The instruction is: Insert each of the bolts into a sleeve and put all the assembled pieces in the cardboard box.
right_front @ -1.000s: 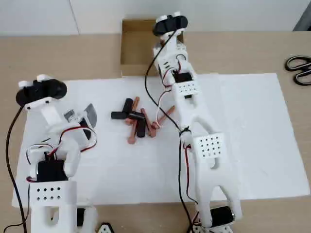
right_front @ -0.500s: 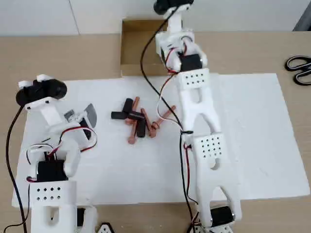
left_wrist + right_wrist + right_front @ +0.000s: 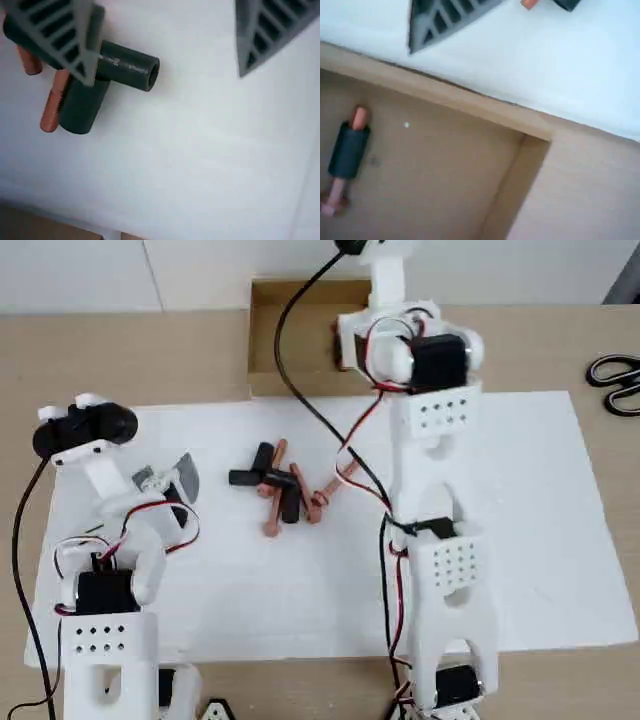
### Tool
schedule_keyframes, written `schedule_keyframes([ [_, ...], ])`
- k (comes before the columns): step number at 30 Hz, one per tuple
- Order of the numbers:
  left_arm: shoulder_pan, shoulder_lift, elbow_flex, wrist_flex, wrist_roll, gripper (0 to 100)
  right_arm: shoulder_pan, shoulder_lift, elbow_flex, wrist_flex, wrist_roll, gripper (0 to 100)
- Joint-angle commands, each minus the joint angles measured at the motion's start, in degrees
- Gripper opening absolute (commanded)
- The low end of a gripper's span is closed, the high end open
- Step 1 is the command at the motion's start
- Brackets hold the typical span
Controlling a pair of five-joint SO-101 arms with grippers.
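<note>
Several copper bolts (image 3: 272,523) and black sleeves (image 3: 290,502) lie in a loose pile on the white sheet (image 3: 520,490). My left gripper (image 3: 167,480) stands open just left of the pile. In its wrist view, the left gripper (image 3: 165,40) is spread over a sleeve (image 3: 127,65), a second sleeve (image 3: 82,107) and a bolt (image 3: 51,107). My right arm stretches to the cardboard box (image 3: 262,340), with its gripper (image 3: 342,345) over the box's right part, open and empty. One grey finger (image 3: 445,17) shows above the box wall (image 3: 455,97). An assembled bolt-in-sleeve piece (image 3: 347,150) lies on the box floor.
Black-handled scissors (image 3: 615,380) lie on the wooden table at the far right. The white sheet spreads wide to the right of the right arm and in front of the pile. A cable (image 3: 330,455) from the right arm hangs close over the pile's right side.
The right arm has swung farther back and to the right, over the box's right edge. The left arm and the pile have not moved.
</note>
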Motion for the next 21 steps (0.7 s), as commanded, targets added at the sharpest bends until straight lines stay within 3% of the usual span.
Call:
schedule_keyframes([
  [1,0.18,-1.41,-0.13,0.18,-0.44,18,-0.48,-7.6,-2.55,0.84,0.62,16.5],
  [6,0.18,-1.41,-0.04,0.26,-0.44,18,1.19,-14.2,5.27,1.36,0.7,16.5],
  [16,0.18,-1.41,0.04,0.26,-0.35,18,-1.63,-42.42,53.54,-0.04,0.79,16.5],
  [21,0.0,-1.41,0.04,0.18,-0.26,18,-4.26,-47.16,63.12,-6.55,0.18,16.5],
])
